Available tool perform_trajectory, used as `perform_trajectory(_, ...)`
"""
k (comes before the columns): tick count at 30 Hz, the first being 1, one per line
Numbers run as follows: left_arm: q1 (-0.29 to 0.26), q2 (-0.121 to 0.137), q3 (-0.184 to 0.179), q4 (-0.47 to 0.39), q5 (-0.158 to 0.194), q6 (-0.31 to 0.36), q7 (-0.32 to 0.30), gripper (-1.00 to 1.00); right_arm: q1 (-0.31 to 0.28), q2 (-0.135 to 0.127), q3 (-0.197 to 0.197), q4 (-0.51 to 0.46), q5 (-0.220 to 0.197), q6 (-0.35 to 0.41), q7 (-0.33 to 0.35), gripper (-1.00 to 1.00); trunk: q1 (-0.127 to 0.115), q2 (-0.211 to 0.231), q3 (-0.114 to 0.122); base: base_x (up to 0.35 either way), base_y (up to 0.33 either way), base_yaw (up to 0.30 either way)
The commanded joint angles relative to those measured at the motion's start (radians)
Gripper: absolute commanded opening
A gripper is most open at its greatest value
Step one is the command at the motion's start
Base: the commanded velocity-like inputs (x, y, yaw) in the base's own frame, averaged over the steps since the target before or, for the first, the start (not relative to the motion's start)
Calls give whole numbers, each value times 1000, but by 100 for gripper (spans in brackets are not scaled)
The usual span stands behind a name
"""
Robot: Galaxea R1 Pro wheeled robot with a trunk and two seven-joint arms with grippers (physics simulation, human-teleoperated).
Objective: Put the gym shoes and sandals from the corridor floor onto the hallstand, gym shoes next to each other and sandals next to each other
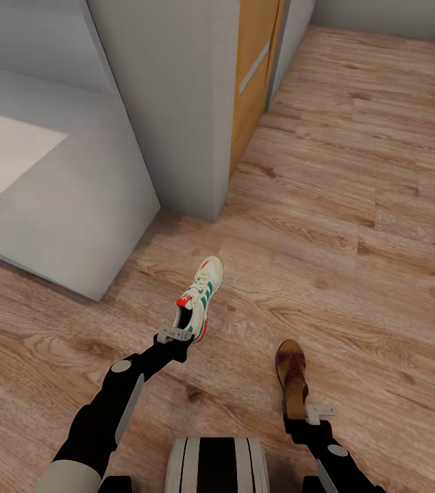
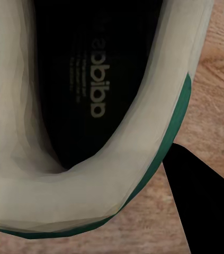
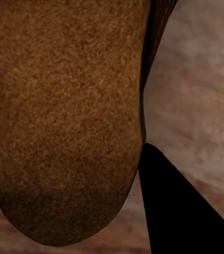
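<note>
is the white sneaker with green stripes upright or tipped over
Upright: the white sneaker with green stripes shows its laces and open collar from above, the left gripper at its heel.

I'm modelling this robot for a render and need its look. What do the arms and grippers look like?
Both arms are glossy black with pale grey round joint caps. The left arm has a grey strip along the forearm and a light grey upper segment. The left gripper and right gripper have black fingers with pale grey brackets on top.

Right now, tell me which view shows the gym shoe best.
The head view: the whole gym shoe shows there, green stripes, red heel, with the left gripper at its heel. The left wrist view gives just its heel opening and dark insole, very close. The right wrist view faces the brown sandal instead.
</note>
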Motion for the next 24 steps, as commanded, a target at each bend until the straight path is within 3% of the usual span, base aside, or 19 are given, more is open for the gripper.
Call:
perform_trajectory(1,0,-1,1,-1,-5,5,-5,-100,0,0,-1,-1,-4,3,0,-100,0,0,-1,0,0,0)
perform_trajectory(24,0,-1,1,-1,-5,5,-5,-100,0,0,0,-1,-4,3,0,-100,0,0,-1,-7,0,0)
